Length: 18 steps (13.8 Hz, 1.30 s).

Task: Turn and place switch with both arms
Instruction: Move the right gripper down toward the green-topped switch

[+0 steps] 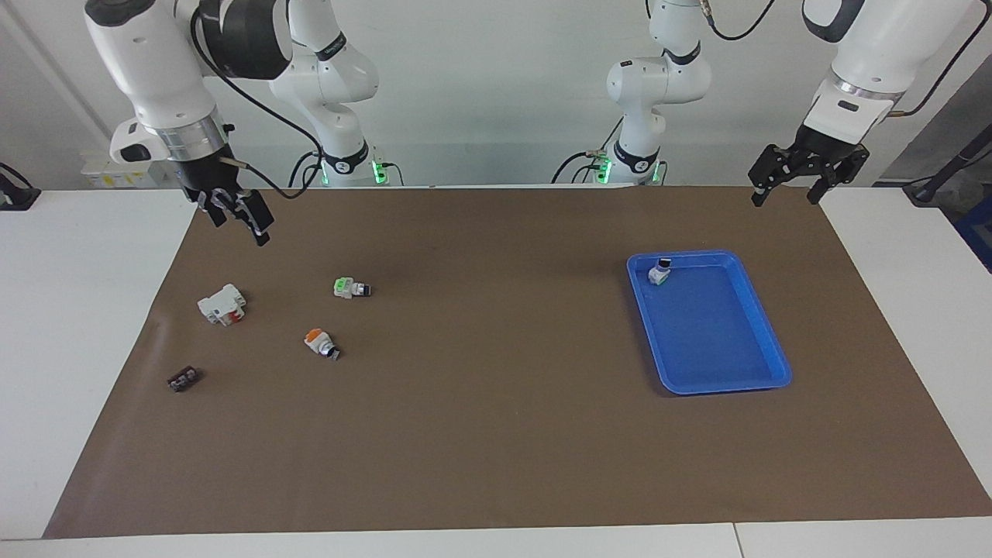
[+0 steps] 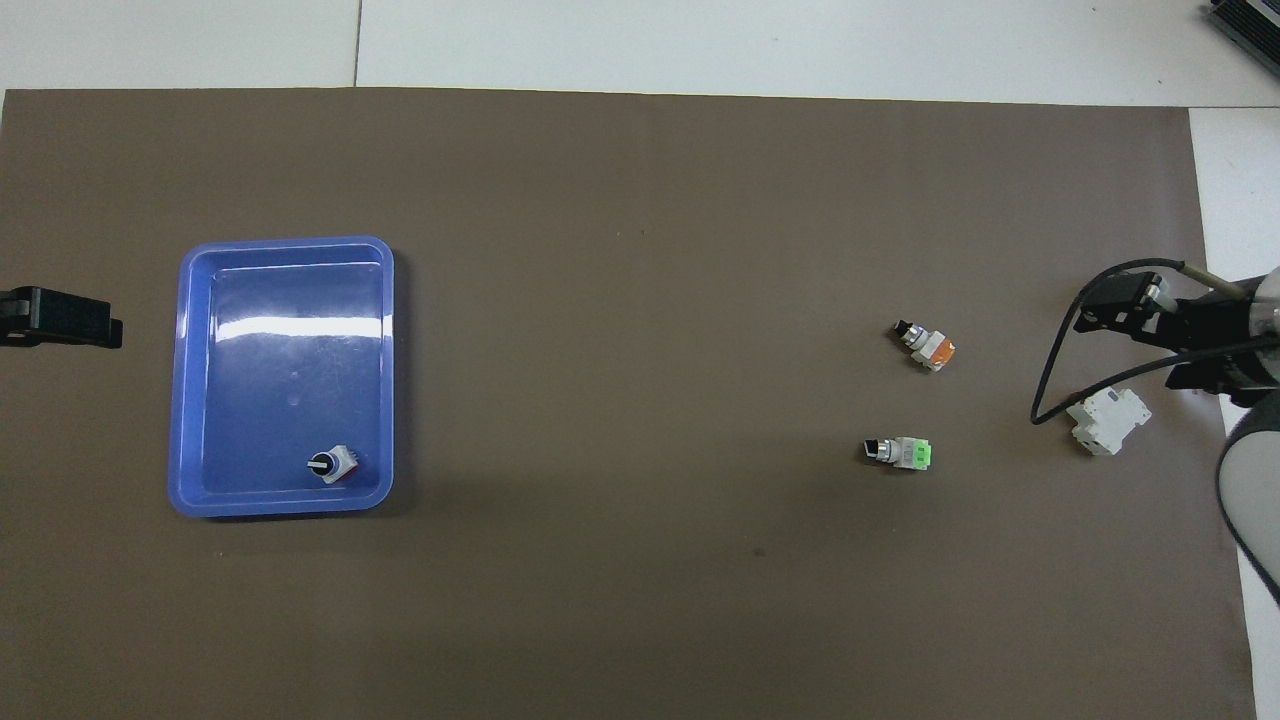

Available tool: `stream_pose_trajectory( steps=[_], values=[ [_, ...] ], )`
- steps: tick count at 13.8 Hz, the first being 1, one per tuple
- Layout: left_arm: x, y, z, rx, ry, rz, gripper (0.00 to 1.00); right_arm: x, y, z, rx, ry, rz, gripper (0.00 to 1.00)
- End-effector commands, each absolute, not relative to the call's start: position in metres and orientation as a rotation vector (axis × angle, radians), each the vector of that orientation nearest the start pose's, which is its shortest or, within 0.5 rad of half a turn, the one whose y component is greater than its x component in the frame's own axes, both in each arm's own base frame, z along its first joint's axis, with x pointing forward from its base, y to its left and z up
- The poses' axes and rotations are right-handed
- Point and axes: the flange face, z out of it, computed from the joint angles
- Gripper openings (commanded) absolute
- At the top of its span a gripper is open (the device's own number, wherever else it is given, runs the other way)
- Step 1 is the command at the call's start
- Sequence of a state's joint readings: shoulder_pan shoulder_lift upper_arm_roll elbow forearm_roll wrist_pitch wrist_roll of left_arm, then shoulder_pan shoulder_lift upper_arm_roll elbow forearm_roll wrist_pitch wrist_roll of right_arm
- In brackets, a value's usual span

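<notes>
**Both pincers up and empty, the green-ended switch untouched on the mat**

The switch [image 1: 351, 288] lies on its side on the brown mat [image 1: 496, 434], toward the right arm's end of the tabletop, with the orange-ended switch [image 1: 320, 343] just beside it and farther from the robots. The right pincer [image 1: 236, 217] hangs spread and empty over the mat's edge near the white block with a red part [image 1: 222, 304]; the left pincer [image 1: 789, 180] waits spread and empty over the mat's corner near the blue tray [image 1: 763, 341], where another small switch [image 1: 659, 272] already sits. The likely slips: the right pincer could take the orange-ended switch by mistake, or come down across the round knob, so the small body rolls or skids away. A later handover between arms could drop it outside the tray.
</notes>
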<state>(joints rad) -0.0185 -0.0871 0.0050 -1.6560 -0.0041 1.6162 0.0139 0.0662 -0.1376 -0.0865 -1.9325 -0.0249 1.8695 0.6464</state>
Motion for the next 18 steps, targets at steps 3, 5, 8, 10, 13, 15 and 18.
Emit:
stream_pose_trajectory(
  steps=[3, 5, 8, 10, 13, 15, 18],
  values=[
    [0.524, -0.006, 0.636, -3.157, 0.021, -0.075, 1.00, 0.504, -0.004, 0.472, -2.559, 1.687, 0.005, 1.00],
    [0.524, -0.006, 0.636, -3.157, 0.021, -0.077, 1.00, 0.517, 0.004, 0.419, -2.280, 1.877, 0.162, 1.00],
    [0.524, -0.006, 0.635, -3.157, 0.021, -0.073, 1.00, 0.519, 0.008, 0.350, -2.141, 1.988, 0.350, 1.00],
    [0.524, -0.006, 0.635, -3.157, 0.021, -0.073, 1.00, 0.500, 0.008, 0.324, -2.022, 2.040, 0.448, 1.00],
    [0.524, -0.006, 0.635, -3.157, 0.021, -0.075, 1.00, 0.476, 0.005, 0.290, -1.961, 2.023, 0.472, 1.00],
    [0.524, -0.006, 0.636, -3.157, 0.021, -0.077, 1.00, 0.473, 0.005, 0.288, -2.003, 1.978, 0.467, 1.00],
    [0.524, -0.006, 0.635, -3.157, 0.021, -0.073, 1.00, 0.464, 0.009, 0.283, -2.031, 1.958, 0.467, 1.00]
  ],
)
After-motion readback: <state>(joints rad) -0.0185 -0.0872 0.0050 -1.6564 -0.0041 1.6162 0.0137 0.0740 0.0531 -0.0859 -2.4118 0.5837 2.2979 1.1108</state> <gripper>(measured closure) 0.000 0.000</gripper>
